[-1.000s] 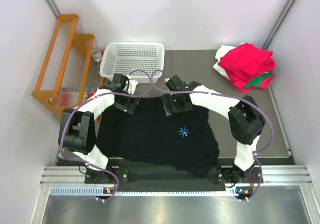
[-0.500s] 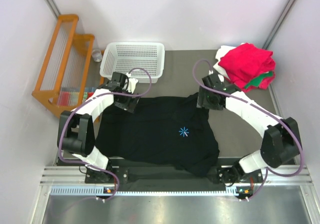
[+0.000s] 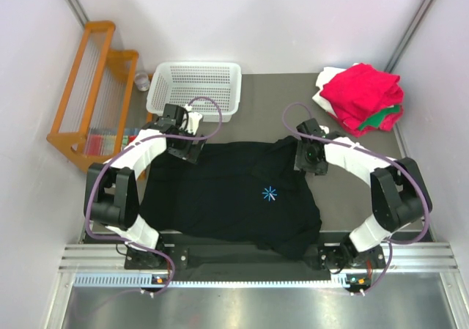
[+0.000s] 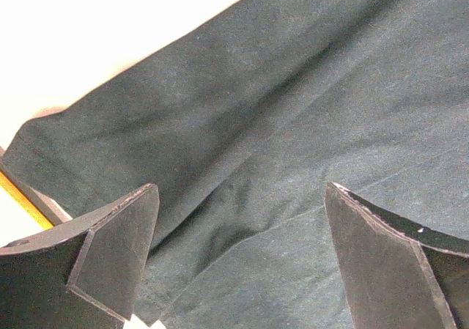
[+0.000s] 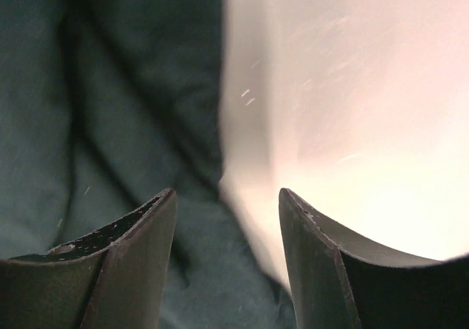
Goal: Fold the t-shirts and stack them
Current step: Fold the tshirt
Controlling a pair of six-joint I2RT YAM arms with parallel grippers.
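White basket (image 3: pixel 196 87) sits beyond the black t-shirt (image 3: pixel 227 197), off its far-left corner. Over that shirt's far-left sleeve, left fingers (image 4: pixel 117 248) are spread wide, released. Shirt lies spread on the table (image 3: pixel 352 190). At its far-right edge, right fingers (image 5: pixel 132 256) are apart, straddling the hem, nothing pinched. Crumpled t-shirts (image 3: pixel 363 94), red, green and white, are heaped beyond its right side

Overhead looks down; wrist cameras hug black t-shirt (image 3: pixel 227 197).

You see the black t-shirt (image 3: pixel 220 197) as matt, finely knitted cloth. Your basket (image 3: pixel 196 67) is white perforated plastic; the rack (image 3: pixel 100 27) looks like glossy orange wood.
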